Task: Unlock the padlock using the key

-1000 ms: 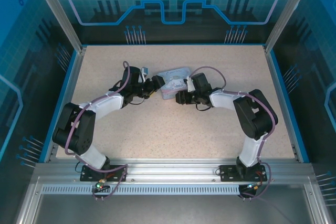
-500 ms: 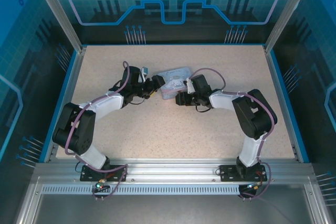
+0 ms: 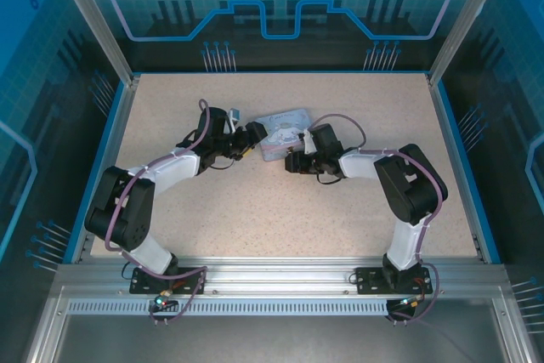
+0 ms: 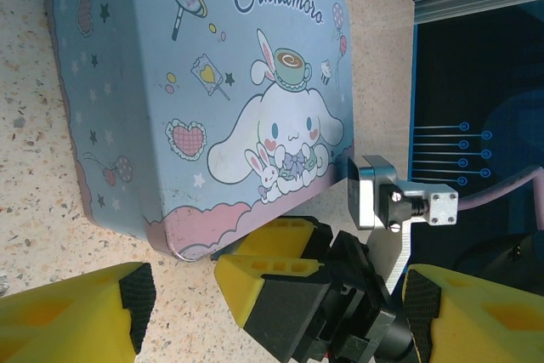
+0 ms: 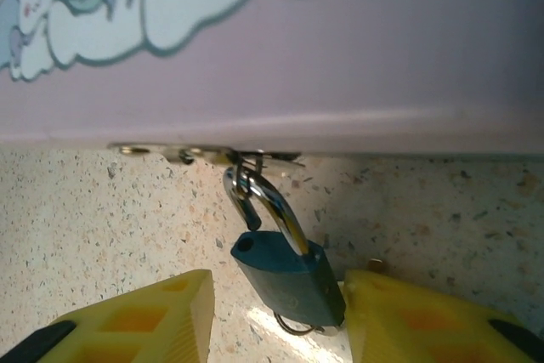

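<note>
Padlock: small, stiff, probably light and slick; lies on the table, shackle through the tin's hasp.
Hold: the body's flat sides.
My right gripper: part-open, straddling it, unclamped.
My left gripper: wide, empty.
Key: can't tell.

A speckled beige worktop carries a pale blue tin flat near its middle, slightly toward the far side. A small dark padlock, hooked to the tin's near side, rests on the surface.
</note>
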Robot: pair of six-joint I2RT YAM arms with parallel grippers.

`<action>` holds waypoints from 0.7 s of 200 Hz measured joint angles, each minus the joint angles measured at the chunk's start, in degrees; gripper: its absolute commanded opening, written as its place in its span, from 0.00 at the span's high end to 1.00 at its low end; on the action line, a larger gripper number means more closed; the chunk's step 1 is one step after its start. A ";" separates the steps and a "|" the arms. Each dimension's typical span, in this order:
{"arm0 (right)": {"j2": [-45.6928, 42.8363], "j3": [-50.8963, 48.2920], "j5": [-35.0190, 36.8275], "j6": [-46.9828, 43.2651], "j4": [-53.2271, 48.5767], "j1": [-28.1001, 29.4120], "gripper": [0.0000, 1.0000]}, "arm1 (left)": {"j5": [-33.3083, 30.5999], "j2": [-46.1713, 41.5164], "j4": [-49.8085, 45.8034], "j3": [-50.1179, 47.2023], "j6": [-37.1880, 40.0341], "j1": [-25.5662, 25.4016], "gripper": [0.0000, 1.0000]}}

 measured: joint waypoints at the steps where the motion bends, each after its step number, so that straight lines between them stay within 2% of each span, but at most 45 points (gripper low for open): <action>1: 0.00 -0.02 -0.02 0.02 0.02 0.00 0.57 | 0.00 0.00 0.00 0.00 0.00 0.00 0.22; 140: 0.00 -1.49 -0.90 0.85 2.38 -0.50 0.66 | 0.00 0.00 0.07 0.74 -0.02 0.00 0.21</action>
